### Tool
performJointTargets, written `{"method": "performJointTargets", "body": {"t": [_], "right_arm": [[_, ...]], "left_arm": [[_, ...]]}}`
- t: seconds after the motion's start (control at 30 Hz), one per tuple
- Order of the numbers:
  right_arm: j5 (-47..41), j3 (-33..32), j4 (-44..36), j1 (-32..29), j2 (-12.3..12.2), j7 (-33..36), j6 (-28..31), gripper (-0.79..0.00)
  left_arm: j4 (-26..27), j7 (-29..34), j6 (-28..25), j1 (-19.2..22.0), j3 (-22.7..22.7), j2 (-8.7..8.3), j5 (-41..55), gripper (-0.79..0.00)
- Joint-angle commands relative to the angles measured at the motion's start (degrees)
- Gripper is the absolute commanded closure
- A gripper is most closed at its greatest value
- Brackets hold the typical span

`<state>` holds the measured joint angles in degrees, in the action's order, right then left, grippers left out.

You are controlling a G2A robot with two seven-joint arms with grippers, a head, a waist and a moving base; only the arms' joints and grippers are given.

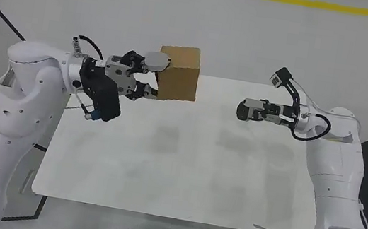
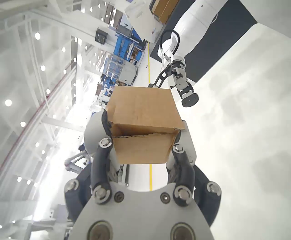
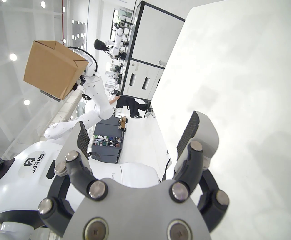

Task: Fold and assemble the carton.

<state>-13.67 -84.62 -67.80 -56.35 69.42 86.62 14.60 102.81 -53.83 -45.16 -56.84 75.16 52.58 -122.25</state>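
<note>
Brown cardboard carton (image 1: 179, 72), folded into a box, is held up over far edge of white rectangular table (image 1: 181, 178), pinched betw. fingers of left gripper (image 1: 155, 76). Right gripper (image 1: 243, 110) is seen well apart, fingers spread.

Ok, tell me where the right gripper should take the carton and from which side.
Take the free end of the carton, the one away from the left gripper, which clamps the other end up off the table. Bring the open right gripper straight in from its side and pinch two opposite flat walls there; whether it opens wide enough is hard to judge.
</note>
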Motion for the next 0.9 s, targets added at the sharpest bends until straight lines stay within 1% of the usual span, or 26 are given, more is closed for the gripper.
{"method": "performJointTargets", "body": {"t": [0.0,0.17,0.23,0.27,0.3,0.33,0.37,0.5,0.57,0.6,0.63,0.67,0.8,0.87], "right_arm": [[0.00,0.00,0.00,0.00,0.00,0.00,0.00,-0.785],[0.00,0.00,0.00,0.00,0.00,0.00,0.00,-0.785],[0.00,0.00,0.00,0.00,0.00,0.00,0.00,-0.785],[0.00,0.00,0.00,0.00,0.00,0.00,0.00,-0.785],[0.00,0.00,0.00,0.00,0.00,0.00,0.00,-0.785],[0.00,0.00,0.00,0.00,0.00,0.00,0.00,-0.785],[0.00,0.00,0.00,0.00,0.00,0.00,0.00,-0.785],[0.00,0.00,0.00,0.00,0.00,0.00,0.00,-0.785],[0.00,0.00,0.00,0.00,0.00,0.00,0.00,-0.785],[0.00,0.00,0.00,0.00,0.00,0.00,0.00,-0.785],[0.00,0.00,0.00,0.00,0.00,0.00,0.00,-0.785],[0.00,0.00,0.00,0.00,0.00,0.00,0.00,-0.785],[0.00,0.00,0.00,0.00,0.00,0.00,0.00,-0.785],[0.00,0.00,0.00,0.00,0.00,0.00,0.00,-0.785]], "left_arm": [[0.08,1.00,-0.34,-0.02,0.03,0.02,0.29,0.000],[-0.12,1.30,-0.03,-0.20,0.05,0.04,0.52,0.000],[-1.77,1.46,1.88,-1.40,0.08,0.19,3.38,0.000],[-1.73,2.39,4.99,-1.25,0.66,0.04,1.16,0.000],[-1.09,2.30,7.34,-1.34,0.55,-0.29,-3.67,0.000],[-1.23,1.39,8.75,-1.64,0.57,-0.47,-5.48,0.000],[-1.89,-0.39,11.42,-2.05,1.15,-0.60,-5.65,0.000],[-2.35,-6.76,23.00,-3.23,2.30,-1.59,-15.46,0.000],[-2.90,-8.57,27.22,-3.57,2.78,-1.79,-17.05,0.000],[-2.93,-10.06,30.35,-3.67,2.95,-1.99,-19.31,0.000],[-3.01,-10.53,31.88,-3.74,3.08,-2.06,-20.10,0.000],[-3.01,-11.54,34.64,-3.97,3.27,-2.09,-19.85,0.000],[-2.11,-13.49,40.58,-4.15,4.16,-2.23,-19.60,0.000],[-1.68,-13.71,41.89,-4.30,4.47,-2.30,-19.43,0.000]]}}
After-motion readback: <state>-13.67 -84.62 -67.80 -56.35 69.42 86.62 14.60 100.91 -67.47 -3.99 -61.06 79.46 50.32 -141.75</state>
